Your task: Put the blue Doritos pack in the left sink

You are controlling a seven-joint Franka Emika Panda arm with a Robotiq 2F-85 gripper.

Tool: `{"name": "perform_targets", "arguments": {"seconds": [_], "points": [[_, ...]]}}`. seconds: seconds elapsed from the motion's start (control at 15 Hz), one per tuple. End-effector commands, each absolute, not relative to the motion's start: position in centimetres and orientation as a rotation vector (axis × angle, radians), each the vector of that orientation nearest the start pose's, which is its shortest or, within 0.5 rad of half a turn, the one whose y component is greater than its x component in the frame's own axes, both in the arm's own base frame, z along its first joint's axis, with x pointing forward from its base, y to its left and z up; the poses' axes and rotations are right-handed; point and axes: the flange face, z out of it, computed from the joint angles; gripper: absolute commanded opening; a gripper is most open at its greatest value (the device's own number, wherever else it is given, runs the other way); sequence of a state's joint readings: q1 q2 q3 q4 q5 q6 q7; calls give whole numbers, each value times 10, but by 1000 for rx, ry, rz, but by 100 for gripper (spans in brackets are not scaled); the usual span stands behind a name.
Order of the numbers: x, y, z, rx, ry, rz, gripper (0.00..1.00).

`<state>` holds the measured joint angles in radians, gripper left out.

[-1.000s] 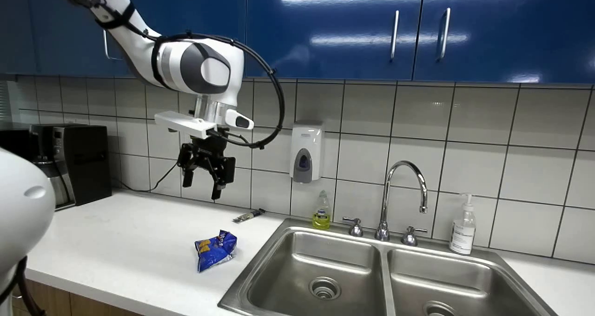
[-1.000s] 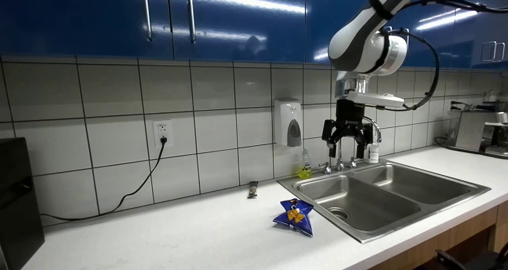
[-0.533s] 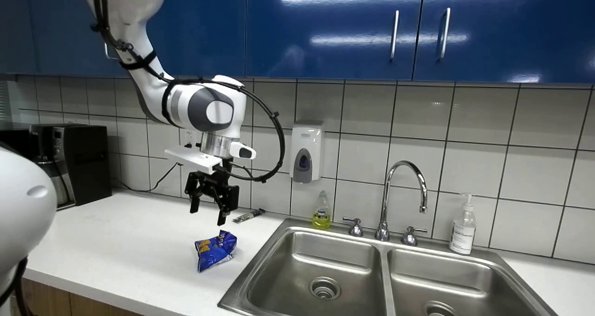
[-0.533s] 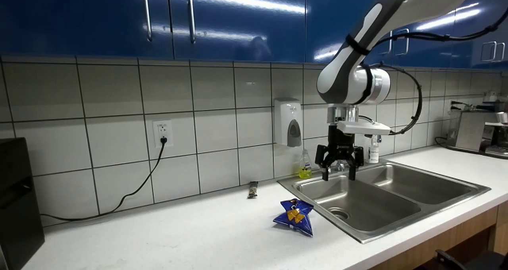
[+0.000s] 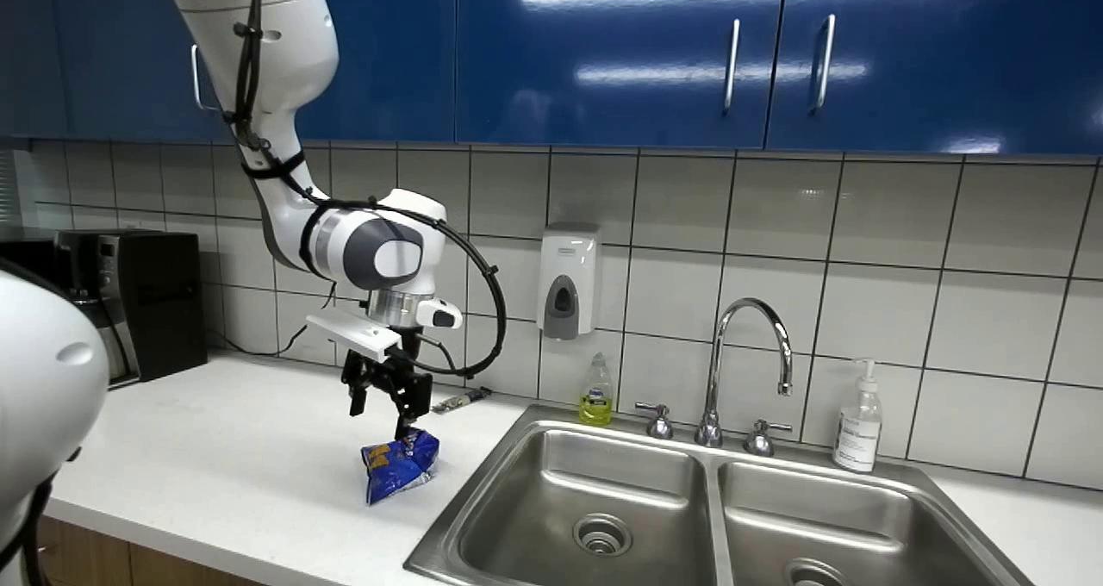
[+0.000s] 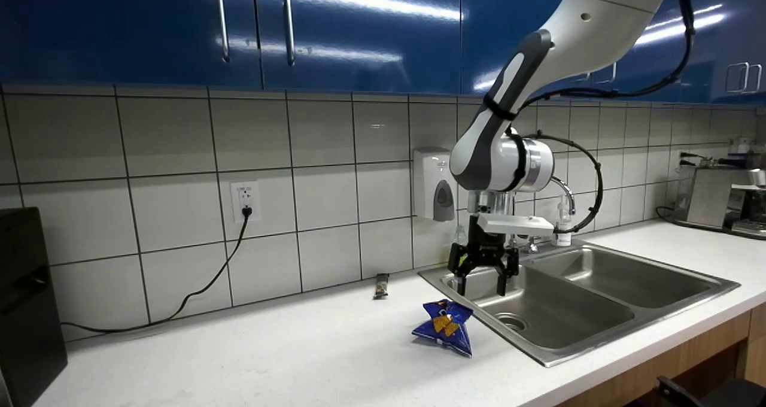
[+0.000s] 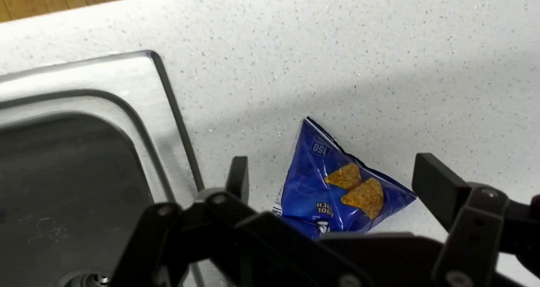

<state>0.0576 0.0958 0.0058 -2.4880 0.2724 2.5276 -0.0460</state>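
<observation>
Leftmost in an exterior view, a black appliance stands by the tiled wall. Next comes my white arm, slanting down from the top edge toward the right, then bending into a wrist set roughly upright, its end facing the white counter. A black cable loops out at the wrist's right. Beneath hangs my gripper, pointing straight down, jaws spread wide. Just below, the blue Doritos pack lies crumpled on the counter. In the wrist view my pads stand either side of it, the one at picture right close by a corner of the foil; in an exterior view my fingertips show higher than the pack, a gap between.

Further right, a small wrapped bar lies near the wall; then a dispenser hangs on the tiles above a bottle of yellow soap. The left sink opens beside the pack, its round drain in view, and behind both basins a chrome faucet arches up. Past the divider sits the right basin, with a pump bottle on the back rim.
</observation>
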Motion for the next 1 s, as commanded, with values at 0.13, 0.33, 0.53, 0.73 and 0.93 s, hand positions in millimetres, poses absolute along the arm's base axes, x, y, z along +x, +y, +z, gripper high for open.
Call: {"name": "perform_targets", "arguments": {"seconds": [0.13, 0.33, 0.53, 0.73, 0.93], "points": [[507, 38, 234, -2971, 241, -5, 100], [524, 37, 230, -2976, 291, -44, 100], [532, 39, 222, -2976, 357, -45, 100], [537, 39, 215, -2974, 428, -43, 100], [540, 40, 207, -2972, 487, -44, 100]]}}
